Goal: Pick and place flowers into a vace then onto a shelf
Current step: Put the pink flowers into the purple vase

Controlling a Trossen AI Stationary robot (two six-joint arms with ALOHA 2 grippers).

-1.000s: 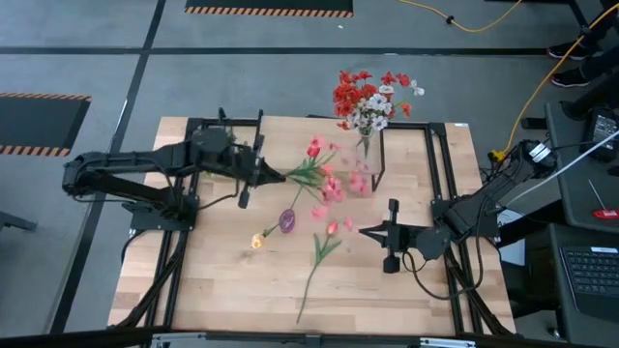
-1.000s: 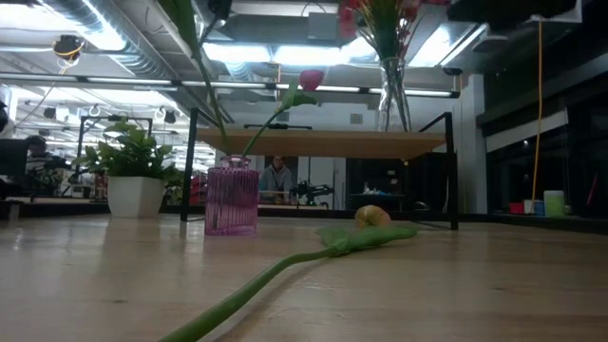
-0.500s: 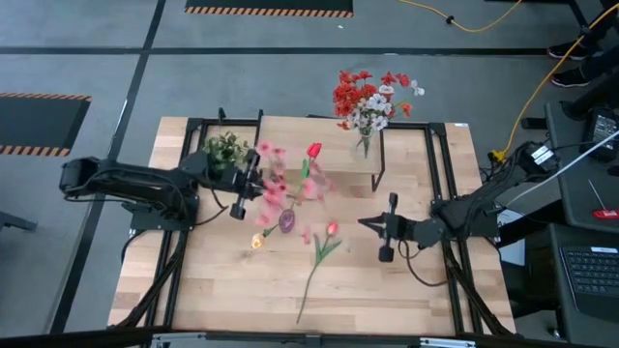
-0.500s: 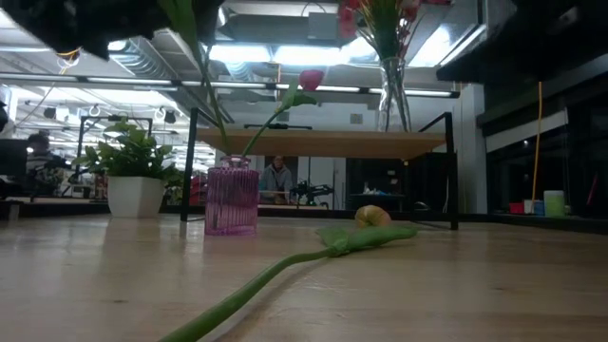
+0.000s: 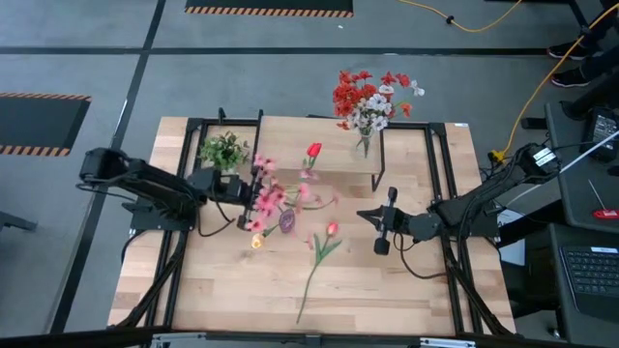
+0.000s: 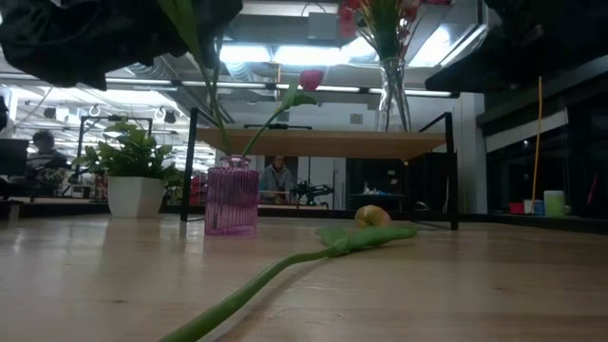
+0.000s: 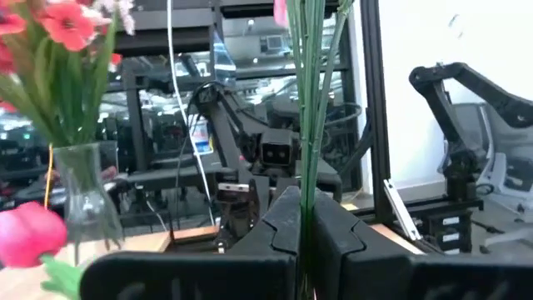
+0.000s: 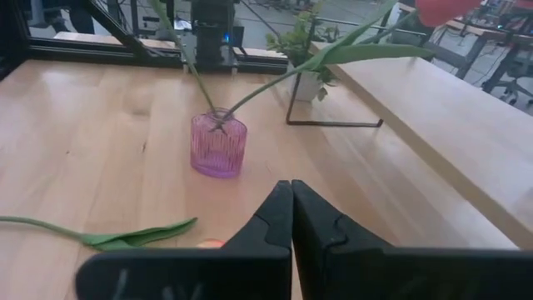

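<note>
Above the table's left half, the left claw (image 5: 253, 190) clamps a light, floppy pink spray (image 5: 274, 192) low on its thin stems beside the purple vase (image 5: 287, 221), while the right claw (image 5: 380, 223) waits pinched shut, empty.

Across the light-wood tabletop (image 5: 222, 290) before me lies a tulip; ahead, ribbed purple glass vase (image 5: 287, 221) and raised light-wood shelf (image 5: 338, 145) block.

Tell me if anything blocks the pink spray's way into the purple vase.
Partly. The left end effector holds the pink spray above the purple vase, whose mouth already holds a red tulip stem leaning toward the shelf. The yellow flower's stem also stands in the mouth.
</note>
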